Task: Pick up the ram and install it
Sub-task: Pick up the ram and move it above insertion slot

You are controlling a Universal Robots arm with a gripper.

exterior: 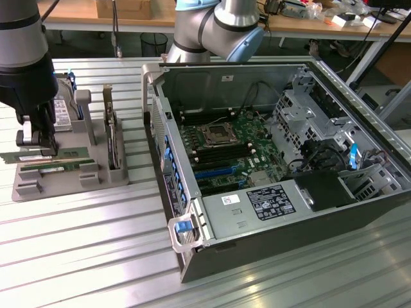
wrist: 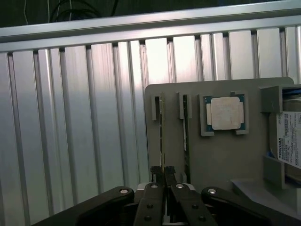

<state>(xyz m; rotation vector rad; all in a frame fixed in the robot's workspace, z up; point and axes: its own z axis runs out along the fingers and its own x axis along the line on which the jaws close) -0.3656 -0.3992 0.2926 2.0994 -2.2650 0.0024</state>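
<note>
We are pinching the ram (wrist: 162,129) with the gripper (wrist: 162,170) while it is sitting in its grey holder (wrist: 221,160).

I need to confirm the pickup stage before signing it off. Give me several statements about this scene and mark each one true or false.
1. The gripper is closed on a memory stick in the gray tray. True.
2. The computer case has its side panel on. False: it lies open, and the motherboard is exposed.
3. A square silver processor chip sits in the tray. True.
4. The gripped memory stick is seated in a motherboard slot. False: it stands in the tray, beside a second stick.
</note>
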